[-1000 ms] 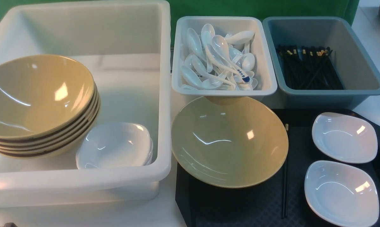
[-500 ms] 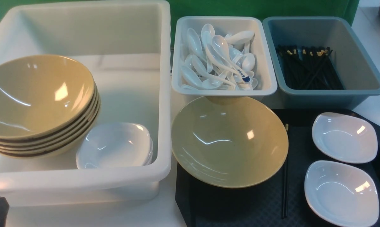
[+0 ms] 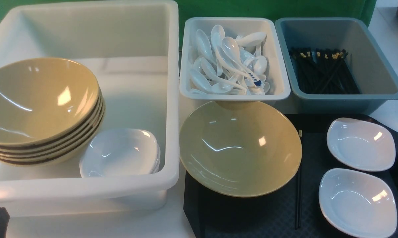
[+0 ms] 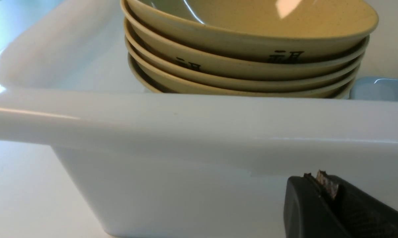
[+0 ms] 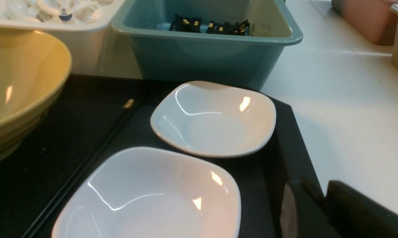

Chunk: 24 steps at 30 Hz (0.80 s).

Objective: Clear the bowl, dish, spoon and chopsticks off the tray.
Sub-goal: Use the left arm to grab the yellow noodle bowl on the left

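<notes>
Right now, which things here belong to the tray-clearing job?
Job: bowl, chopsticks, far white dish, near white dish, all on the tray.
Also job, for putting cleared things away: large white tub with stacked bowls and stacked dishes; spoon tub; grey-blue tub.

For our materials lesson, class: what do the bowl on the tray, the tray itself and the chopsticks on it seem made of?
Bowl: likely glazed ceramic or melamine; glossy khaki inside with sharp highlights.
Tray: probably plastic; matte black, moulded diamond texture.
Chopsticks: plastic or lacquered wood, unclear; smooth black, small gold band.
</notes>
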Motion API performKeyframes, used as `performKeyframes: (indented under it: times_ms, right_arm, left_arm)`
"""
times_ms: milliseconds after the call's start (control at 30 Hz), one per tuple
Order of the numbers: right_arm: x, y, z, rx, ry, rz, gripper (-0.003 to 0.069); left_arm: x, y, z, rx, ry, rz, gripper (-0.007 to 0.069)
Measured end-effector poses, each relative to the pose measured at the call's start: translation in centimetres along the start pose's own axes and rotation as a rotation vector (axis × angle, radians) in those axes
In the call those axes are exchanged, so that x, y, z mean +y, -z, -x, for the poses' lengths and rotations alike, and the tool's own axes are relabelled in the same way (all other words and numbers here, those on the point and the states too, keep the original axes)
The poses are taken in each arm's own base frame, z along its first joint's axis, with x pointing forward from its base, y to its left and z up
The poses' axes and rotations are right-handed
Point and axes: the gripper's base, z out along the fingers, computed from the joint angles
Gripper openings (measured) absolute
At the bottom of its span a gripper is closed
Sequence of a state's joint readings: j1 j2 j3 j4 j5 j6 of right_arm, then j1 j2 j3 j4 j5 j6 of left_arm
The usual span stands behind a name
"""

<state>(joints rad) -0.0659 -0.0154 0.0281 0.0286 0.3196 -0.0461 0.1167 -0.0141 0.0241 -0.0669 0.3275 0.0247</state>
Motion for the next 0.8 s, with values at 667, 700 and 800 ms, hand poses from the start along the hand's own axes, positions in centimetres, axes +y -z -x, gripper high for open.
performKeyframes:
  times_ms: [667,700,800]
  right_arm:
    - [0.0,0.0,0.2,-0.024,0.007,-0.001,0.0152]
    - [0.0,0.0,0.4,-0.047,0.008,-0.002,0.0153]
    - [-0.1,0.2,1.7,-0.190,0.011,-0.010,0.0156]
  left_arm:
    - [0.1,0.0,0.3,-0.040,-0.046,0.010,-0.0008]
    - [0.1,0.0,0.6,-0.072,-0.049,0.011,-0.0008]
    - [0.1,0.2,2.0,-0.219,-0.056,0.016,-0.0008]
